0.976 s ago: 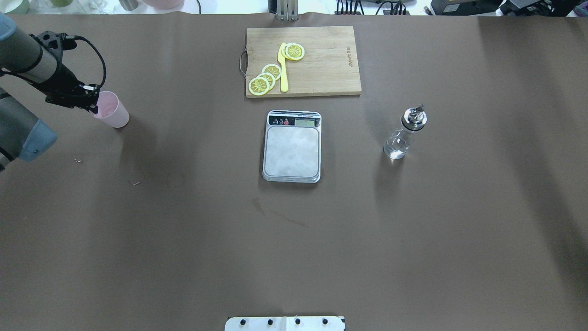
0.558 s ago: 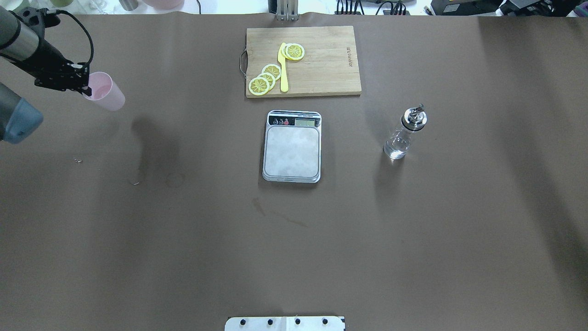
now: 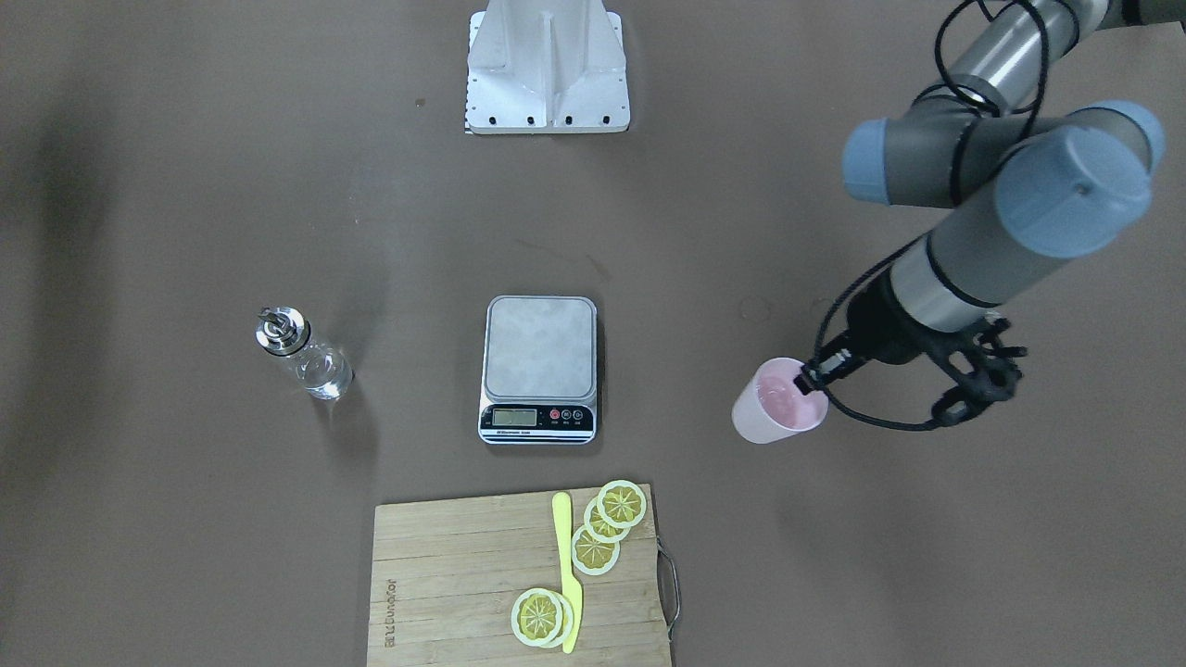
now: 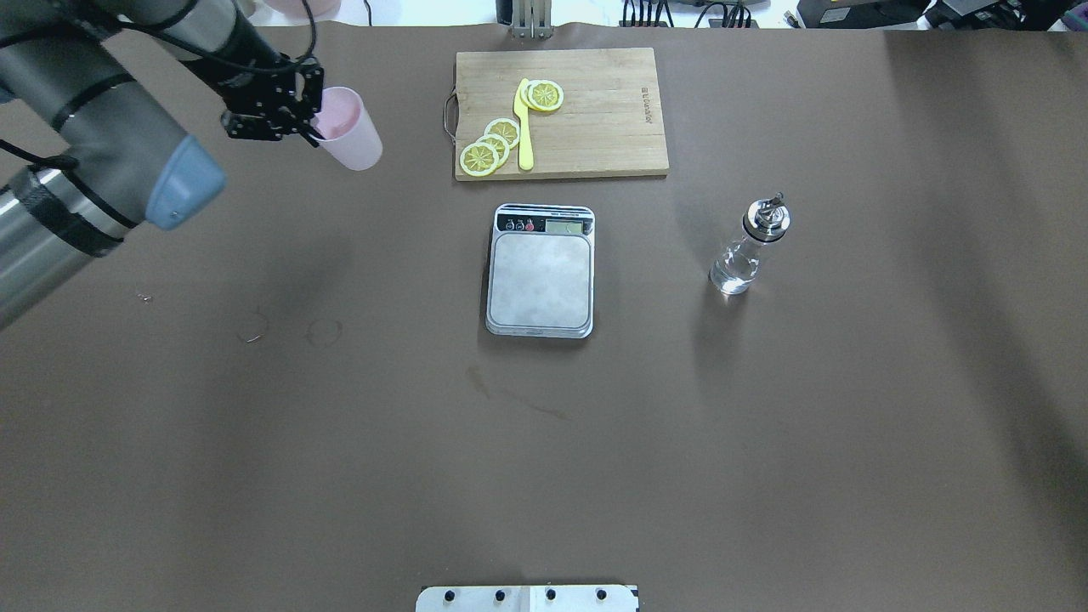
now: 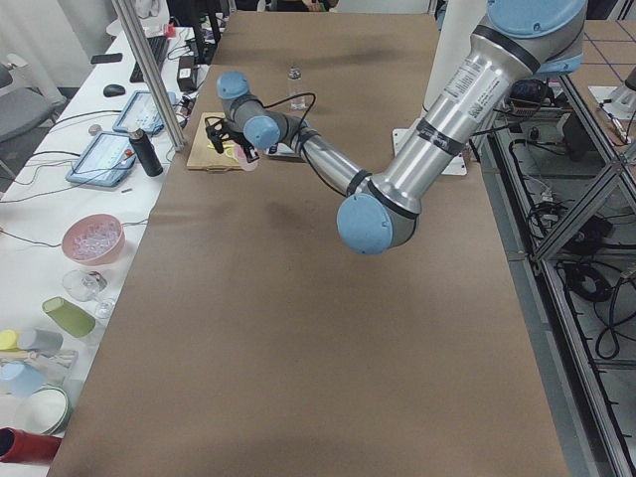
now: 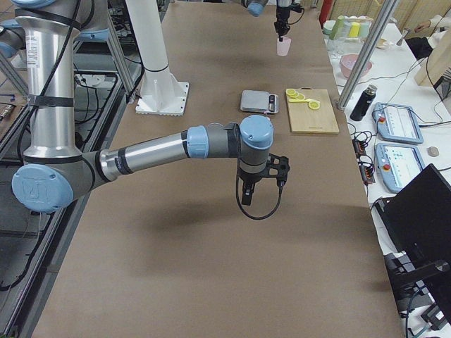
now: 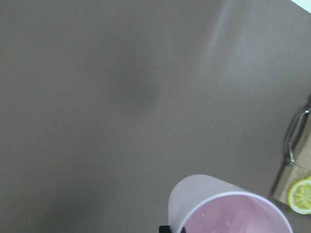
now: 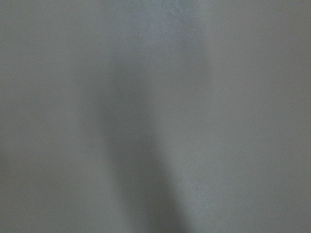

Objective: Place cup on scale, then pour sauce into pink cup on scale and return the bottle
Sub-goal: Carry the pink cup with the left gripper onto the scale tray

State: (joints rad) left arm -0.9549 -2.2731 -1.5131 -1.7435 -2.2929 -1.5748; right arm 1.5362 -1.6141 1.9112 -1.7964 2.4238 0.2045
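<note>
Fingers (image 3: pixel 813 377) of left gripper (image 4: pixel 311 126) pinch the pink cup (image 4: pixel 350 136) at its rim. Cup appears lifted off the worktop (image 4: pixel 340 425), beside the cutting board (image 4: pixel 595 110), well apart from the scale (image 4: pixel 540 280). Step in hand: carrying cup to scale. Next: swing over platform, lower upright, centred. Bottle (image 4: pixel 748 251) untouched. Right gripper (image 6: pixel 248 191) empty, seen only from the side; cannot tell if open or closed. Inner finger hidden inside cup.

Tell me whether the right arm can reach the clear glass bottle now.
Probably yes: the small clear glass bottle stands alone on the brown table, and the right tool hangs free above the table.
</note>
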